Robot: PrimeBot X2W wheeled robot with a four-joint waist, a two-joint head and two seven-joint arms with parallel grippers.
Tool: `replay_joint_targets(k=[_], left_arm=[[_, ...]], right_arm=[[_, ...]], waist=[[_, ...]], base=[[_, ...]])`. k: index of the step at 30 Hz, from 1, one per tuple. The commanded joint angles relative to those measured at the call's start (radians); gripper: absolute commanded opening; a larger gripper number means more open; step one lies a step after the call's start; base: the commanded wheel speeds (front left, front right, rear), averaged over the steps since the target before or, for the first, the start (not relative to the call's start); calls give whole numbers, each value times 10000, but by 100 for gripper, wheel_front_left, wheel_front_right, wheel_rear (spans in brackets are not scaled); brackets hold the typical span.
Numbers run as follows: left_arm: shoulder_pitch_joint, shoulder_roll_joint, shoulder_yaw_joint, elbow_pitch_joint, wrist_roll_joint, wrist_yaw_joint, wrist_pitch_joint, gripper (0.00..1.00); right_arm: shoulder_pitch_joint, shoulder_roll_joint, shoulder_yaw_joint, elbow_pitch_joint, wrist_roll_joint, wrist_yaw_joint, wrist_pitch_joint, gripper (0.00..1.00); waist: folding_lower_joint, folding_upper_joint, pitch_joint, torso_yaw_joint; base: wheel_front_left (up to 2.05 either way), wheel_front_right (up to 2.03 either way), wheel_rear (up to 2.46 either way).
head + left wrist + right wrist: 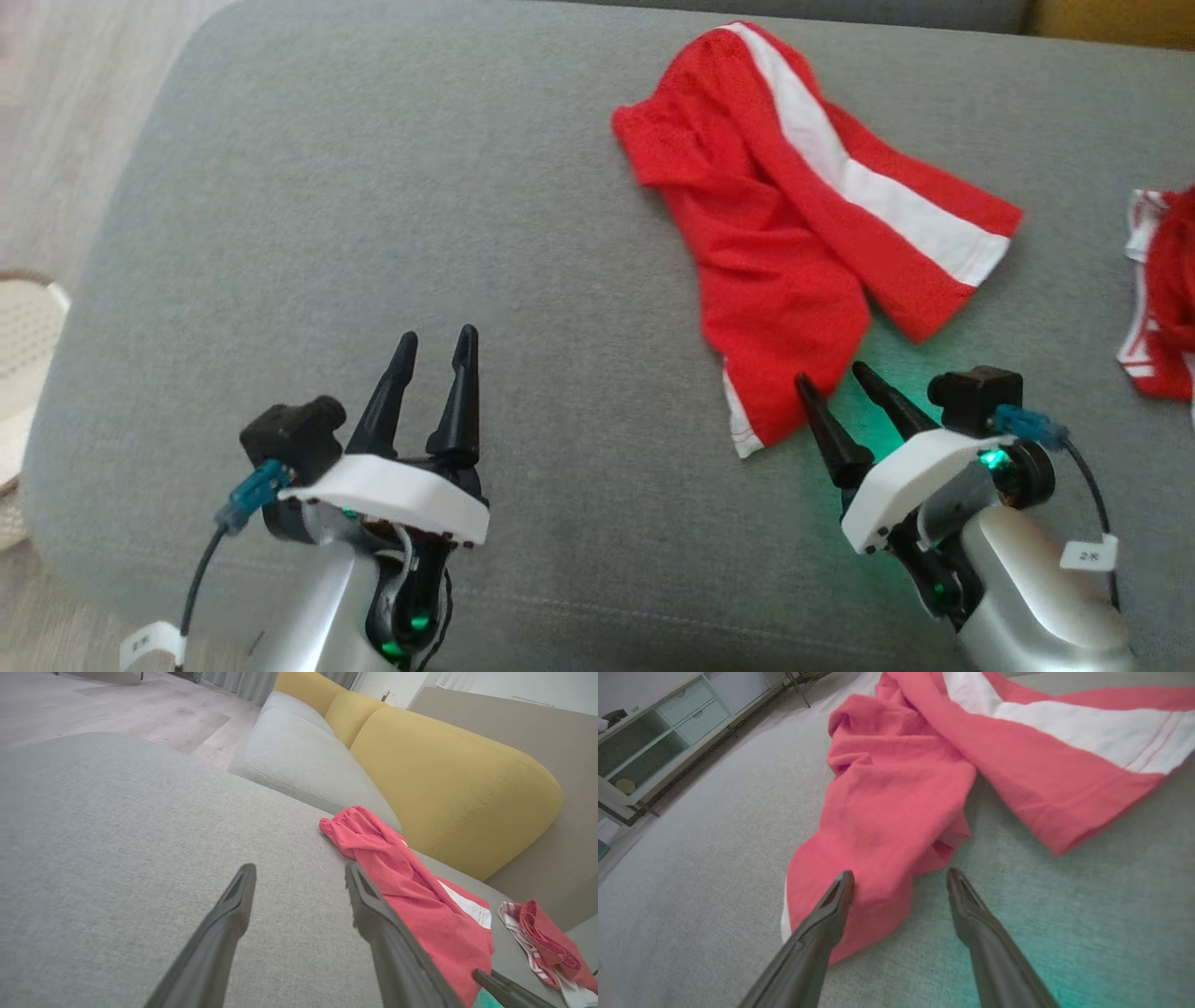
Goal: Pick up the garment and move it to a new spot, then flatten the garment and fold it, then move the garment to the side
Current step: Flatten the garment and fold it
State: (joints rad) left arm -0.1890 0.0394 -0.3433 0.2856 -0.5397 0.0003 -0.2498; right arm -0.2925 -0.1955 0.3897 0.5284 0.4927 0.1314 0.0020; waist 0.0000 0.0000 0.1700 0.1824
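The garment [784, 233] is a pair of red shorts with a white side stripe, lying rumpled on the grey sofa cushion [373, 233] at upper right. My right gripper [831, 375] is open just below the near leg hem, its fingers over the hem's edge without closing on it. In the right wrist view the garment [896, 798] spreads ahead of the right gripper [901, 877], whose left finger overlaps the red cloth. My left gripper [437, 343] stands open over bare cushion at lower left, nothing between its fingers. The left wrist view has the garment [411, 882] to the right of the left gripper [301, 870].
A second red and white cloth [1162, 299] lies at the cushion's right edge. Yellow back cushions [444, 774] line the sofa's far side. A pale basket [23, 345] stands on the floor to the left. A low cabinet [658, 732] stands beyond the sofa.
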Motion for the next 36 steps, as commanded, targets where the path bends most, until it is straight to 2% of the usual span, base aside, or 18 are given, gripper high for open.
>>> replay_joint_targets(k=[1, 2, 3, 8, 13, 18, 23, 27, 32, 36], left_arm=[[-425, 108, 286, -307, -60, 15, -120, 100], [-423, 108, 281, -305, -64, 15, -120, 100], [-412, 108, 287, -305, -62, 23, -120, 100], [-297, 108, 425, -287, -12, 56, -120, 100], [-272, 108, 487, -304, -22, 27, -120, 100], [-301, 108, 400, -331, -51, -5, -120, 100], [-327, 108, 265, -305, -63, 0, -120, 100], [-303, 108, 219, -244, -62, -21, -120, 100], [-227, 108, 294, -180, -19, -29, -120, 100], [-177, 108, 330, -135, 14, -54, -120, 100]], right_arm=[[-364, 101, 189, -229, 23, -7, 7, 100], [-431, 105, 262, -171, 33, -7, 35, 34], [-507, 99, 344, -153, 16, -7, 11, 0], [-913, -203, 352, -251, -576, -7, -450, 0], [-1050, -584, -247, -871, -1237, -7, -806, 0], [-897, -1074, -1368, -1628, -1548, -7, -298, 0], [-716, -1342, -2856, -1731, -1642, -7, 678, 0], [-570, -1423, -3125, -2344, -1654, -7, 967, 0], [-476, -1248, -2830, -3199, -1901, -7, 943, 0], [-87, -944, -1282, -4369, -1460, -7, 1284, 0]], waist=[[0, 0, 109, 191], [0, 0, 123, 246], [0, 0, 122, 272], [0, 0, 11, 116], [0, 0, -204, -344], [0, 0, -315, -721], [0, 0, -288, -791], [0, 0, -313, -718], [0, 0, -415, -741], [0, 0, -536, -797]], base=[[0, 0, 0], [0, 0, 0], [0, 0, 0], [0, 0, 0], [0, 0, 0], [0, 0, 0], [0, 0, 0], [0, 0, 0], [0, 0, 0], [0, 0, 0]])
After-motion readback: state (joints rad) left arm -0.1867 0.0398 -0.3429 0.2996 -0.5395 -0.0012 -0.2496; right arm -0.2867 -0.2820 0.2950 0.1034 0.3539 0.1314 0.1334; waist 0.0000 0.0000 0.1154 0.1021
